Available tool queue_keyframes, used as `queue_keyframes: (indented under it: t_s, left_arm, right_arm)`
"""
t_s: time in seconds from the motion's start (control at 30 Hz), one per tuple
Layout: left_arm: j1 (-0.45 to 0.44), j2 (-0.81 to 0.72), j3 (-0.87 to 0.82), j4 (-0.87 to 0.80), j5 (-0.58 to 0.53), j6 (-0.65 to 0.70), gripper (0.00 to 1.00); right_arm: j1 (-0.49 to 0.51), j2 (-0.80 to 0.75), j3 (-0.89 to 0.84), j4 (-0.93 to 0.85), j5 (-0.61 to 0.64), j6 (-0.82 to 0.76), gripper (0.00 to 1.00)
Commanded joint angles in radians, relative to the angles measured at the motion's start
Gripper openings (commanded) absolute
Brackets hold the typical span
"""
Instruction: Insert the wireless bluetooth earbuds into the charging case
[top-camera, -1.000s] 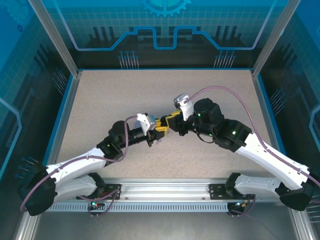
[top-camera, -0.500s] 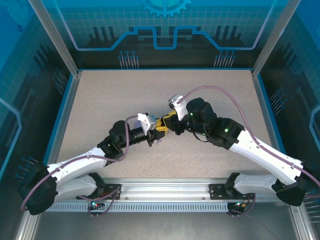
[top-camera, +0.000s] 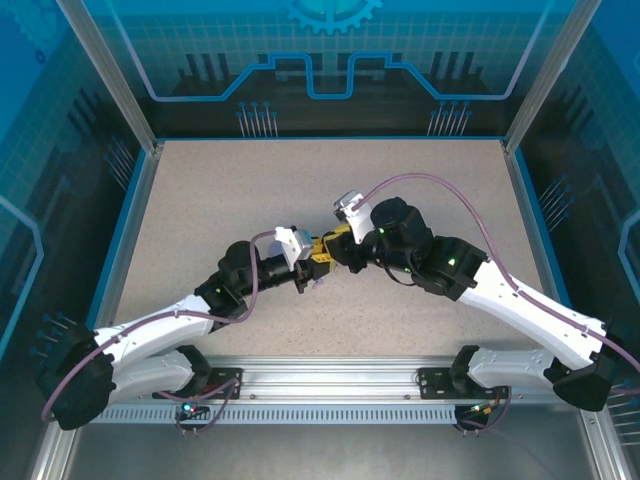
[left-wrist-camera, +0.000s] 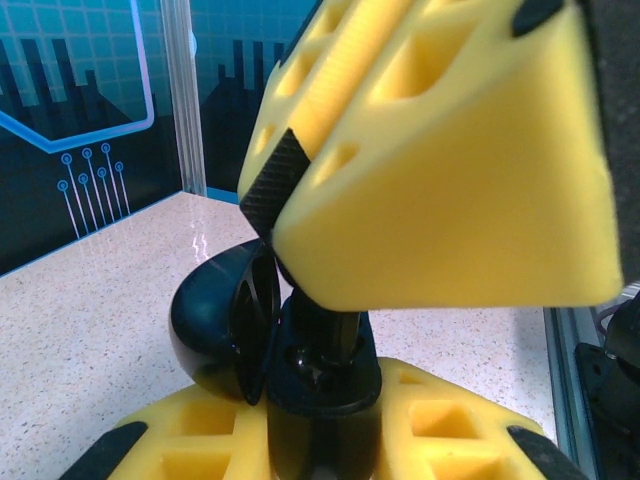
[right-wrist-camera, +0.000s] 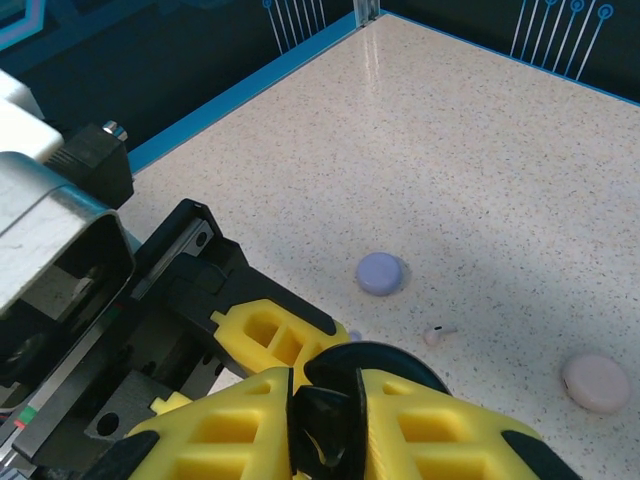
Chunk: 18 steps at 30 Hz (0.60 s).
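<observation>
Mid-table, left hand (top-camera: 316, 260) grips charging case (left-wrist-camera: 215, 330), right hand (right-wrist-camera: 325, 400) pinches black earbud (right-wrist-camera: 320, 420).

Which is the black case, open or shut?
Open: the black case has its rounded lid swung aside from the base.

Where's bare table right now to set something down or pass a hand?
Free: far half of the table, from the back rim to the arms; also the left strip along the blue side rim. Crowded: centre, where left tool and right tool meet, with lilac disc, pink disc and pale earbud nearby.
</observation>
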<state>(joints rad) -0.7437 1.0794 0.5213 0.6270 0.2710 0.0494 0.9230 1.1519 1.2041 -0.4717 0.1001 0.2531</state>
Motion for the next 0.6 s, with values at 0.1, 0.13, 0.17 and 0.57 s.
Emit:
queue_keyframes:
  t_s: [0.1, 0.13, 0.17, 0.57]
  left_arm:
    - [-0.008, -0.004, 0.034, 0.031, 0.019, -0.02, 0.0]
    - [-0.008, -0.004, 0.034, 0.031, 0.019, -0.02, 0.0]
    - [-0.009, -0.004, 0.033, 0.031, 0.02, -0.02, 0.0]
    - [-0.008, 0.001, 0.031, -0.001, 0.011, 0.004, 0.0]
  right_arm:
    - [0.021, 0.008, -0.012, -0.028, -0.005, -0.011, 0.21]
    - [0.023, 0.009, -0.01, -0.033, 0.002, -0.012, 0.21]
    - [0.023, 0.011, -0.009, -0.037, 0.01, -0.011, 0.21]
    - [0.025, 0.008, 0.029, -0.073, 0.061, -0.011, 0.21]
